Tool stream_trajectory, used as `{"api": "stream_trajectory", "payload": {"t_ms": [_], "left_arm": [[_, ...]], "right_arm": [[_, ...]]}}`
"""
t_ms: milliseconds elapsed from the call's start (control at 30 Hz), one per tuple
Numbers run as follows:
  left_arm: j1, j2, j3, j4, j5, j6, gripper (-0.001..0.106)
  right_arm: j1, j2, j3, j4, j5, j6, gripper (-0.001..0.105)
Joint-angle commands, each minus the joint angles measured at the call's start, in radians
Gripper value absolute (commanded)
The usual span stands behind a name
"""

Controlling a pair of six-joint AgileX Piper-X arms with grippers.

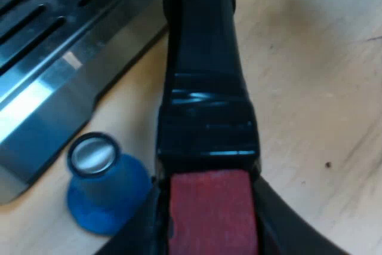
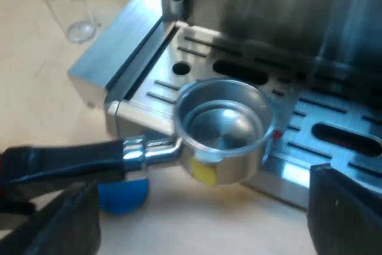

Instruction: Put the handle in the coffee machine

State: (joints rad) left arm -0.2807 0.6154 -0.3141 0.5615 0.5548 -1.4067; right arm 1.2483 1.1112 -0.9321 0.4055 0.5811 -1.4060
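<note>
Firmly clenched, the left gripper (image 1: pixel 210 222) grasps the holder (image 1: pixel 203 76) by its handle's red end. A blue tamper (image 1: pixel 101 189) stands on the wooden table (image 1: pixel 316 88) just beside the espresso machine (image 1: pixel 54 46). Seen from the right wrist, the right gripper (image 2: pixel 206 222) hangs released, fingers wide apart. The holder's (image 2: pixel 224 129) metal basket sits at the machine's (image 2: pixel 268 28) drip-tray edge, with a measuring glass (image 2: pixel 71 4) beyond.

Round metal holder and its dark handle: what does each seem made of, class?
The round metal holder looks like polished steel: silvery, bright reflections. The dark handle: probably glossy black plastic, sharp highlights; its red end looks matte, material unclear.
</note>
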Motion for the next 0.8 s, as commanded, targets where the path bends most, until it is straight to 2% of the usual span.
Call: {"api": "stream_trajectory", "payload": {"t_ms": [33, 167, 400, 467, 600, 667, 800], "left_arm": [[0.037, -0.013, -0.017, -0.030, 0.032, 0.053, 0.000], [0.092, -0.013, -0.017, -0.030, 0.034, 0.069, 0.000], [0.193, -0.013, -0.017, -0.018, 0.048, 0.108, 0.000], [0.222, -0.013, -0.017, -0.014, 0.049, 0.111, 0.000], [0.247, -0.013, -0.017, -0.013, 0.070, 0.133, 0.000], [0.247, -0.013, -0.017, 0.005, 0.071, 0.133, 0.000], [0.247, -0.013, -0.020, 0.019, 0.075, 0.133, 0.000]], "right_arm": [[0.003, -0.005, 0.032, -0.088, 0.071, -0.013, 0.072], [0.003, -0.005, 0.105, -0.214, 0.118, -0.021, 0.072], [0.003, -0.001, 0.205, -0.405, 0.118, -0.065, 0.072], [0.003, 0.018, 0.235, -0.514, 0.113, -0.136, 0.072], [0.003, 0.055, 0.249, -0.630, 0.112, -0.199, 0.072], [0.003, 0.095, 0.250, -0.717, 0.112, -0.252, 0.072], [0.003, 0.130, 0.250, -0.777, 0.110, -0.259, 0.072]]}}
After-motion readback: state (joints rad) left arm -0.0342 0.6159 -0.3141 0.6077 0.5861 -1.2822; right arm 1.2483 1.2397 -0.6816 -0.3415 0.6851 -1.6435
